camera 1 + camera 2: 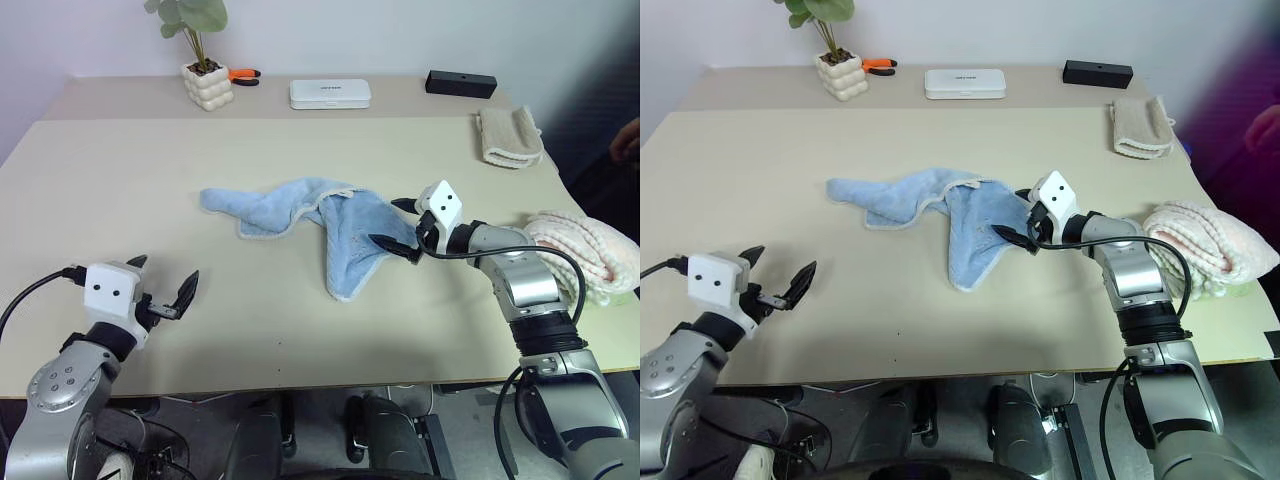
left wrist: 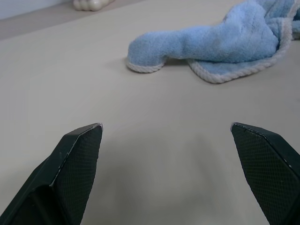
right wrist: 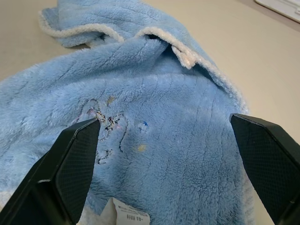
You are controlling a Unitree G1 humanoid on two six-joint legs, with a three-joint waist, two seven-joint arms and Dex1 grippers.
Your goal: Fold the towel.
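Left eye view, left gripper (image 1: 168, 286): you have it near the front edge of the table (image 1: 120, 190), toward the front left corner, black fingers spread wide, nothing between them, pointing across the bare top.
Left wrist view: your two fingertips (image 2: 79, 154) stand far apart over bare tabletop; the towel's rolled left end lies well ahead of them, not touching.
Plant: a small green plant in a white knobbly pot (image 1: 207, 85) sits at the back edge, left of centre.
Pliers: an orange-handled tool (image 1: 243, 75) lies just beside the pot, on its right.
White box: a flat white case (image 1: 329, 93) rests at the back edge, about the middle.
Towel: the light blue towel (image 1: 300, 215) lies crumpled at the middle of the table, one arm stretched left, a wider flap running toward the front edge; its paler stitched edge shows along the folds.
Right gripper (image 1: 400, 226): you have it at the towel's right side, fingers spread wide, one on each side of the cloth's right edge, not pinching it.
Right wrist view: both fingertips (image 3: 77, 159) sit apart over the blue pile, with faint embroidery and a small white label (image 3: 129, 215) between them.
Black box: a dark bar (image 1: 460, 83) at the back right.
Beige towel (image 1: 508, 135): folded, near the back right corner.
Pink-and-cream towel (image 1: 585, 250): fluffy, at the right edge.
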